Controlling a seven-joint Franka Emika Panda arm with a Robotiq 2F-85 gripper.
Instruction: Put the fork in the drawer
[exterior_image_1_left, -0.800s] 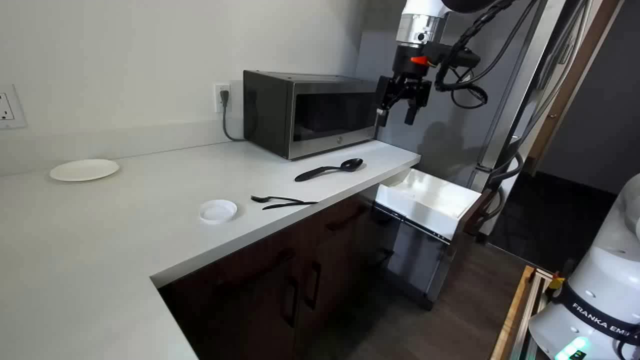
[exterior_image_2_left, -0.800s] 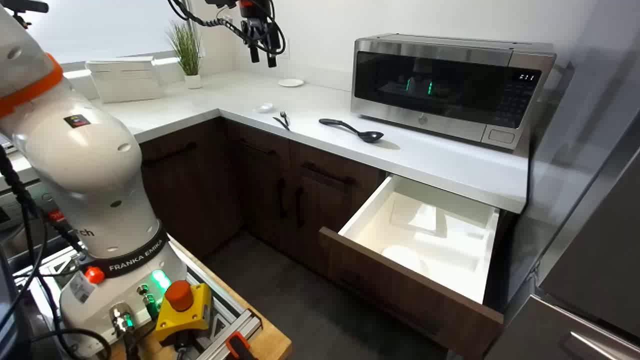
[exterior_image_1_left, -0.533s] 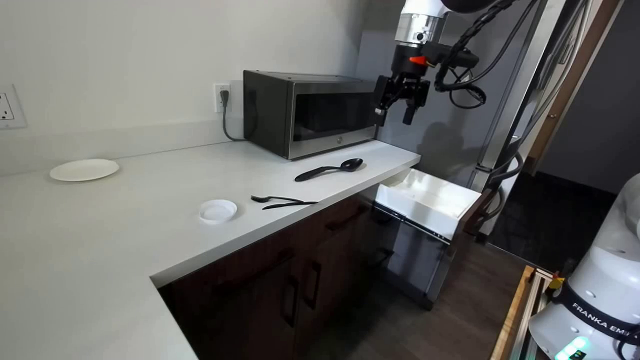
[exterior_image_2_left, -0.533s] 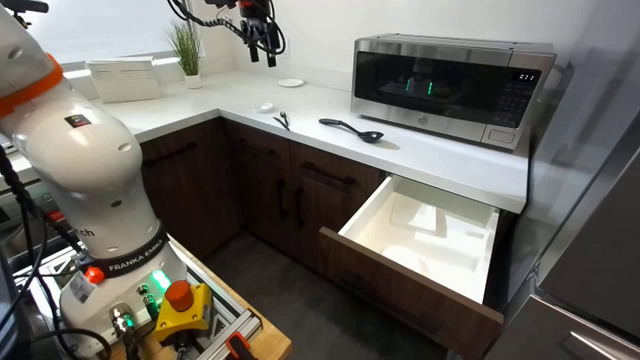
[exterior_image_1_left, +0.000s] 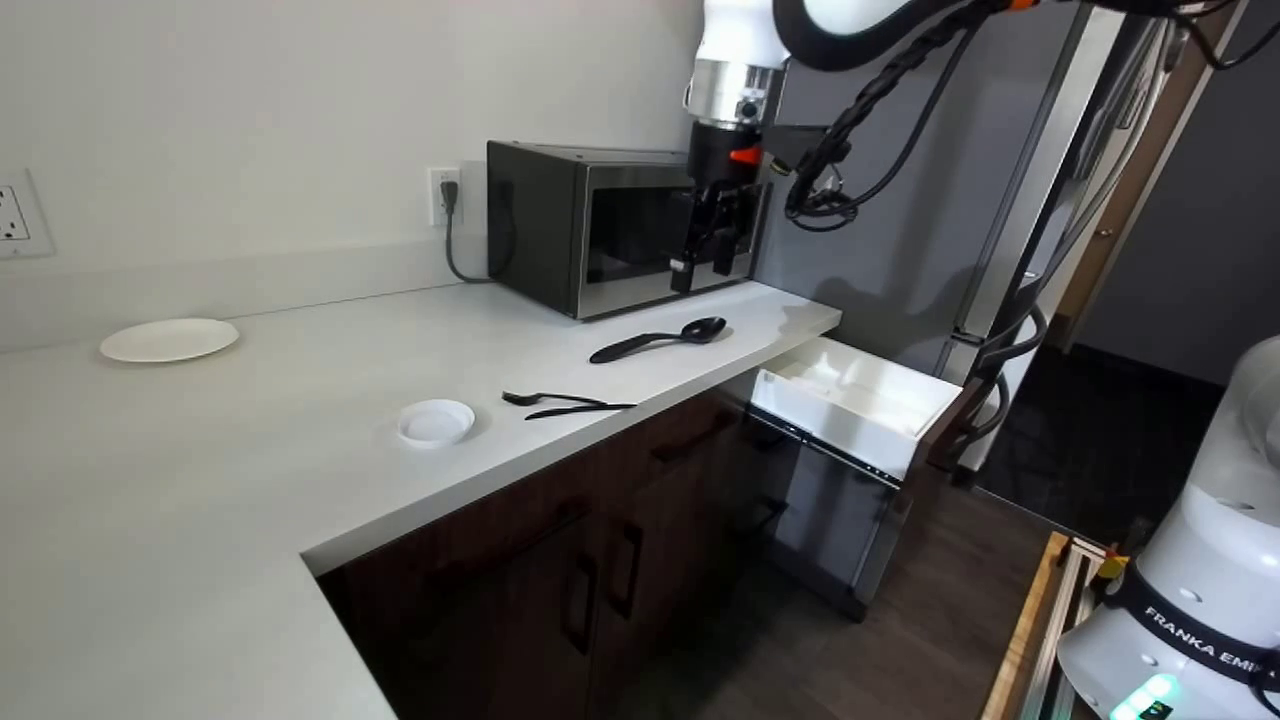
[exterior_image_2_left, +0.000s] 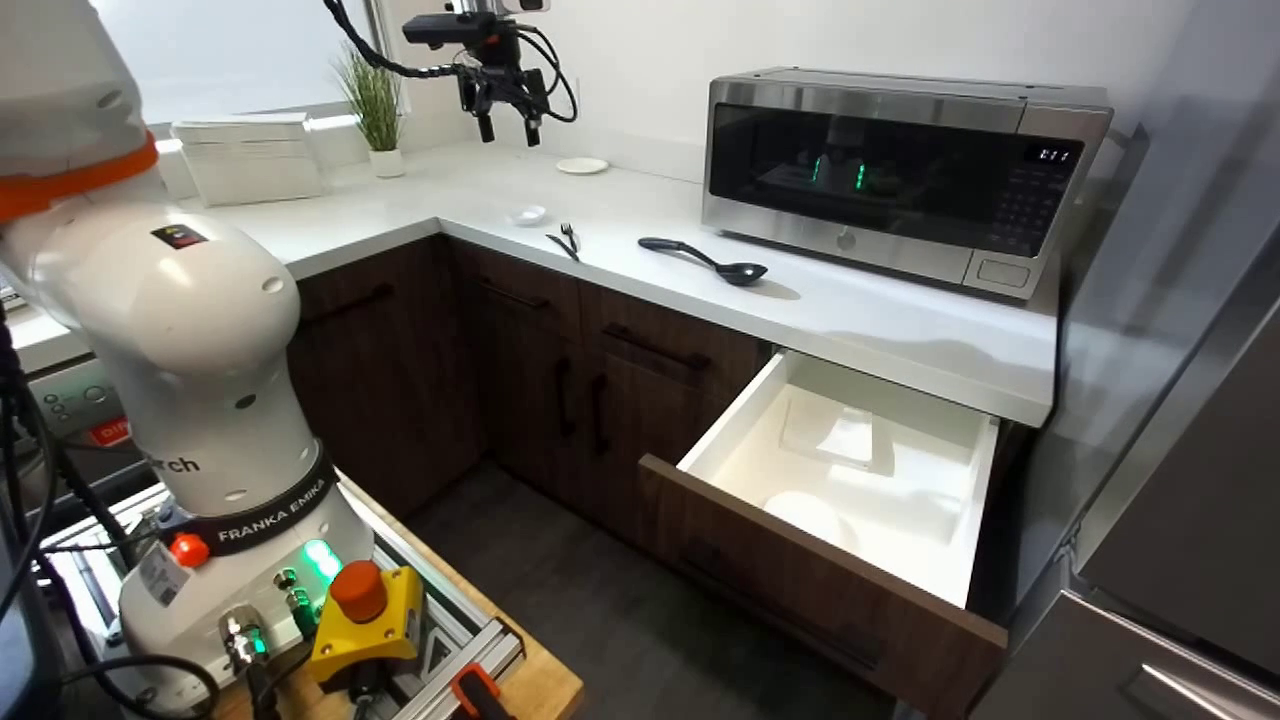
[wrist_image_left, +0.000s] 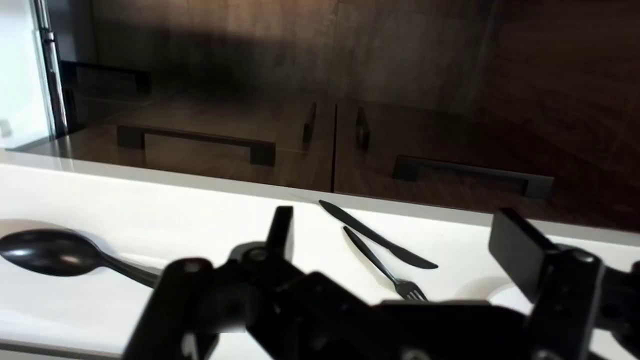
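The black fork (exterior_image_1_left: 521, 399) lies on the white counter near its front edge, beside a black knife (exterior_image_1_left: 580, 409). Both show in an exterior view, where the fork (exterior_image_2_left: 569, 236) is small. In the wrist view the fork (wrist_image_left: 373, 259) lies between my fingers' lines of sight, its tine tips partly hidden by the gripper body. My gripper (exterior_image_1_left: 703, 268) is open and empty, held above the counter in front of the microwave; its spread fingers (wrist_image_left: 395, 230) show in the wrist view. The white-lined drawer (exterior_image_2_left: 890, 385) is pulled out below the counter, right of the fork in both exterior views (exterior_image_1_left: 830, 422).
A black spoon (exterior_image_1_left: 703, 329) lies between fork and microwave (exterior_image_2_left: 900, 180). A small white dish (exterior_image_1_left: 437, 423) sits left of the fork, a white plate (exterior_image_1_left: 169, 340) farther left. A round white thing (exterior_image_2_left: 805, 515) and a flat pale thing (exterior_image_2_left: 845, 437) are in the drawer.
My gripper has moved left and lower in an exterior view, and its wrist has turned. The fingers remain open. The fork, knife, spoon and drawer have not moved.
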